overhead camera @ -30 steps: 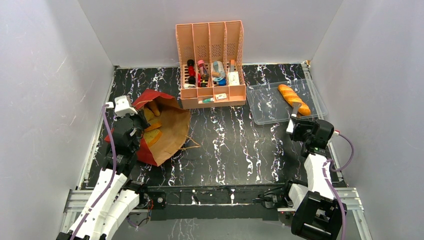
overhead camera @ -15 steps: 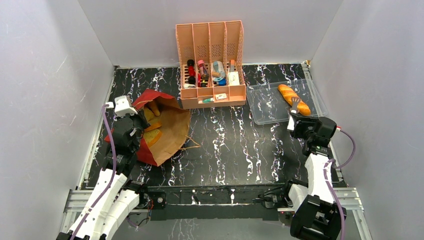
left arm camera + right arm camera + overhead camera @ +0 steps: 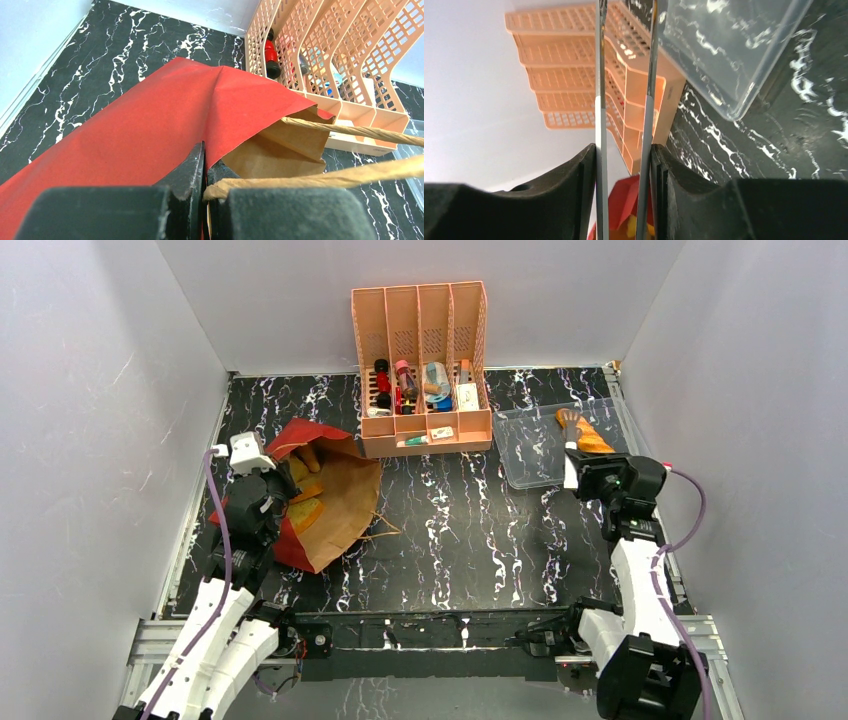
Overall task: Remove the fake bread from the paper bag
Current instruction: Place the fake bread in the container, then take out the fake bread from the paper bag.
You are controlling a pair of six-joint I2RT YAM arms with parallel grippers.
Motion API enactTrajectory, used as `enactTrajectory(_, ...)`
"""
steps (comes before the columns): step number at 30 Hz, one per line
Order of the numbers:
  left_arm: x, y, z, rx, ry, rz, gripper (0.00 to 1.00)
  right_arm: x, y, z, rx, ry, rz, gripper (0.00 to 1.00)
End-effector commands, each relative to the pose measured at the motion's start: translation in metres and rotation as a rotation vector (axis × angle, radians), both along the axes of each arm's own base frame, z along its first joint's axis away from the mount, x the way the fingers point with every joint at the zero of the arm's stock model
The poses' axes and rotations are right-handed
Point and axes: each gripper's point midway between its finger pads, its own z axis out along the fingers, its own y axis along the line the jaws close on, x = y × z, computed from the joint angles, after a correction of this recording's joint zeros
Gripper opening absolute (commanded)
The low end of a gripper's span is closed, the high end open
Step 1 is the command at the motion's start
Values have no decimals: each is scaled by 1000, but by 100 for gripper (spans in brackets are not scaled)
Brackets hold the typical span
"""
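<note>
- The right gripper [image 3: 624,155] was clenched on a pair of metal tongs [image 3: 600,100], both blades pinched between its fingers.
- Compared with a second before, that wrist had swung left and the tongs reached further out. Their tip now lay over the far end of the baguette [image 3: 592,441], which had earlier been in full view.
- The baguette sat in the clear tray [image 3: 530,455] at the far right, its near end hidden behind the arm.
- The left gripper [image 3: 205,170] had not shifted. It was clamped on the rim of the paper bag [image 3: 345,505], where a twisted handle [image 3: 350,175] came out from between its fingers.
- The pink organizer [image 3: 420,315] stood at the back, between bag and tray, with small bottles and boxes in its slots.
- The table [image 3: 470,530] was black marble-patterned with white veins, closed in by plain pale walls [image 3: 100,390].
- The bag lay on its side at the left, brown kraft with a red part, mouth held open.
- Yellow and orange bread pieces [image 3: 303,508] showed inside the mouth.
</note>
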Motion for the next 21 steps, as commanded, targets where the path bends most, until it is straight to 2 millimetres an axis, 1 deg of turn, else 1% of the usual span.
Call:
enactTrajectory(1, -4, 0, 19, -7, -43, -8, 0, 17, 32, 61, -103, -190, 107, 36)
enactTrajectory(3, -5, 0, 19, -4, -39, -9, 0, 16, 54, 67, -131, -201, 161, 35)
enactTrajectory(6, -5, -1, 19, -3, -35, -16, 0, 11, 80, 74, -172, -221, 217, 35)
enactTrajectory(9, -5, -2, 17, -2, -27, -21, 0, 4, 100, 81, -206, -244, 270, 34)
enactTrajectory(13, -4, -3, 16, 1, -23, -26, 0, -11, 128, 88, -239, -277, 342, 33)
enactTrajectory(17, -4, -4, 16, 8, -22, -34, 0, -28, 159, 84, -273, -288, 430, 33)
enactTrajectory(21, -4, -5, 14, 19, -18, -49, 0, -54, 195, 78, -294, -302, 525, 32)
